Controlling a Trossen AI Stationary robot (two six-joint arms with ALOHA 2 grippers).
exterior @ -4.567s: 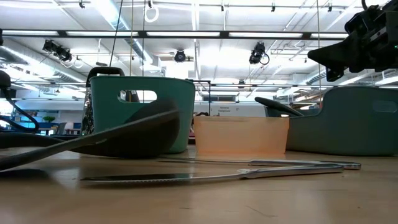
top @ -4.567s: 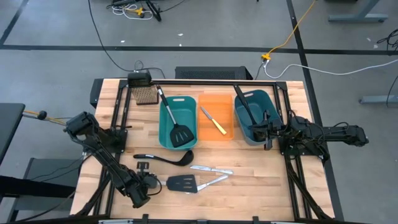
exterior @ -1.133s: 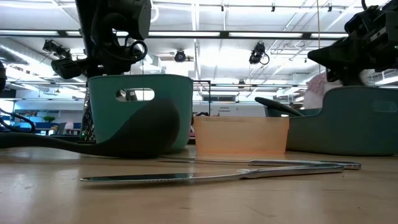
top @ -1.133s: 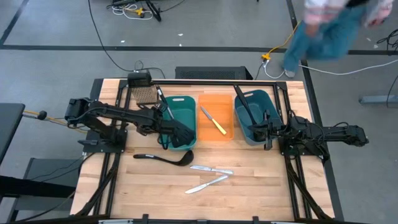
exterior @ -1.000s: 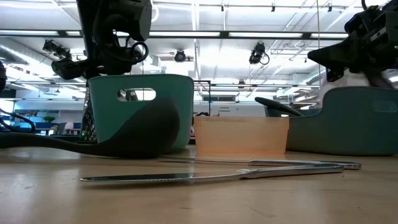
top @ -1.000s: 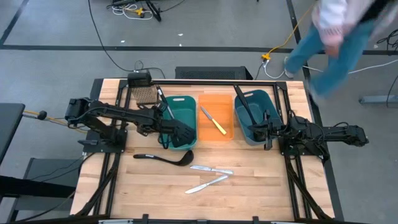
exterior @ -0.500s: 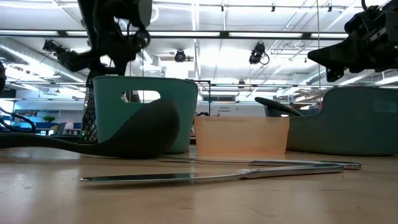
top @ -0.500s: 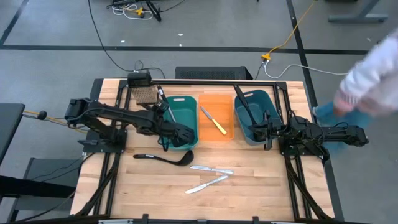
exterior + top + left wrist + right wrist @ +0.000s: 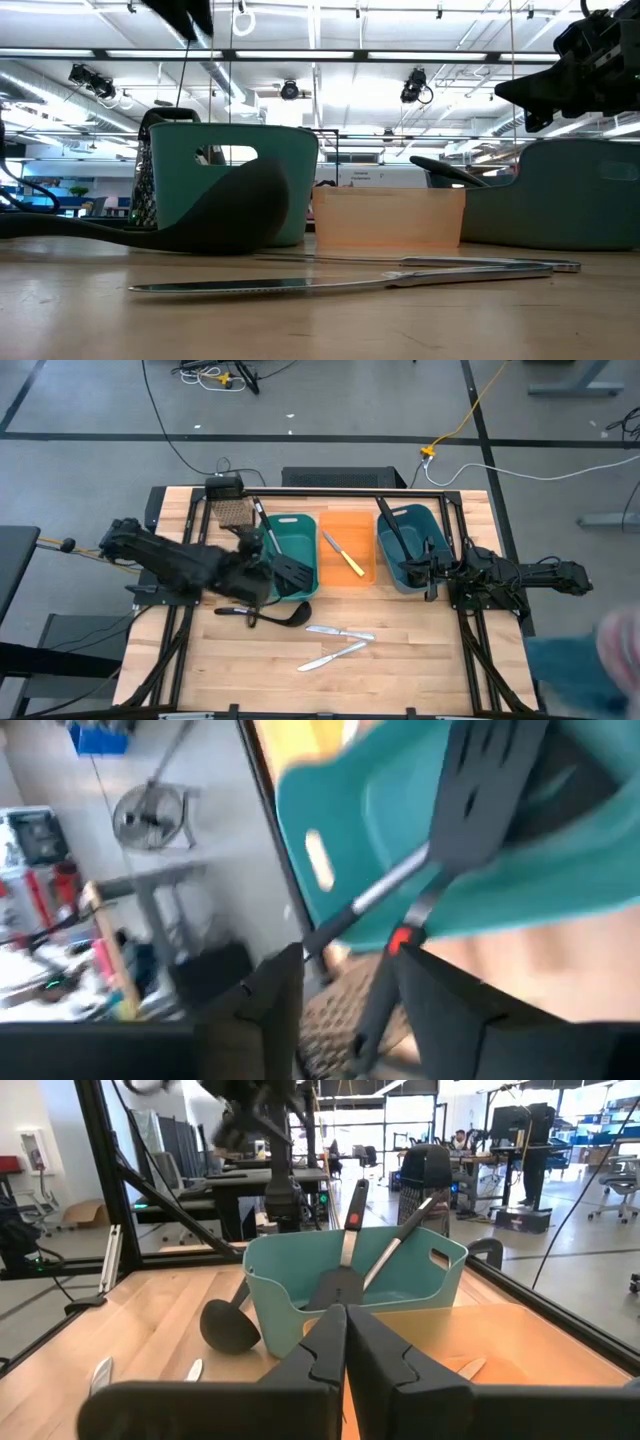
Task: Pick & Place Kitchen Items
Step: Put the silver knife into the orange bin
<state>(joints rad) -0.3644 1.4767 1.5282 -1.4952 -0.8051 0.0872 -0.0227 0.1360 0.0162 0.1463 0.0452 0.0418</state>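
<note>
Two slotted spatulas (image 9: 285, 565) are seen resting in the teal bin (image 9: 305, 586) just beyond the left gripper (image 9: 262, 573), whose fingers are spread and hold nothing. The right gripper (image 9: 412, 572) is pressed closed, empty. Left near it: a black ladle (image 9: 268, 615) and two table knives (image 9: 338, 642).

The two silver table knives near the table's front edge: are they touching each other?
Apart. The high view shows bare wood between the upper knife and the lower, slanted knife; their right ends come close but do not meet.
</note>
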